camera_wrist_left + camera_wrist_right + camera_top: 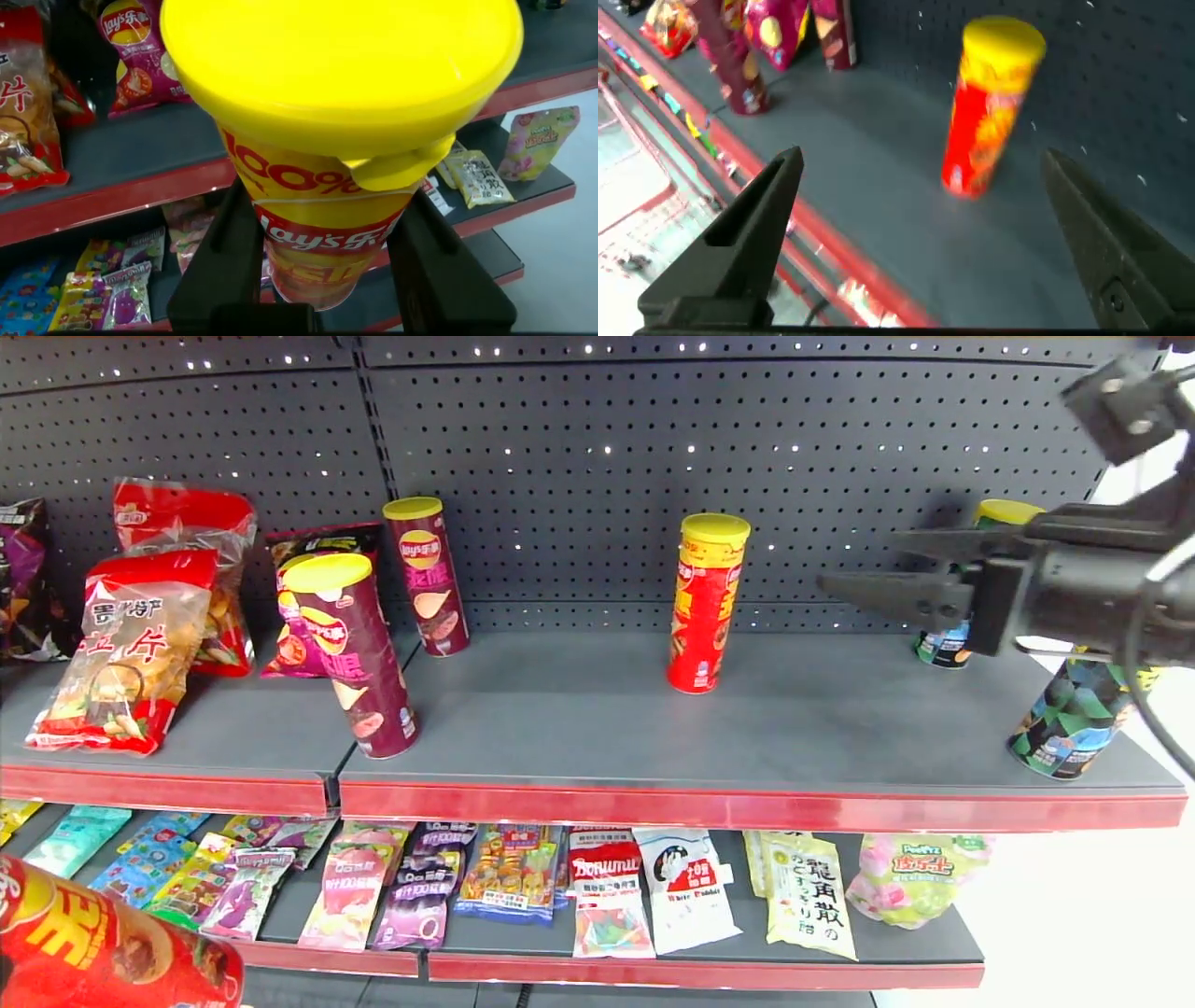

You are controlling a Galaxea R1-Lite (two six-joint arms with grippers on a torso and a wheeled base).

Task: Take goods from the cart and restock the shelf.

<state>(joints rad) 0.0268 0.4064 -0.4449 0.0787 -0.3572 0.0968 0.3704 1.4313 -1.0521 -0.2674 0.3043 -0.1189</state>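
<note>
1. The held can, red with a yellow lid, is gripped tight between the fingers of the left hand. It is low down and far left of the red can.
2. The red can stands upright in the middle of the top shelf.
3. The right hand is wide open and holds nothing. It is up over the top shelf, just right of the red can.
4. Two purple cans stand left of the red can, with chip bags farther left.
5. Two dark cans stand well right of the red can.
</note>
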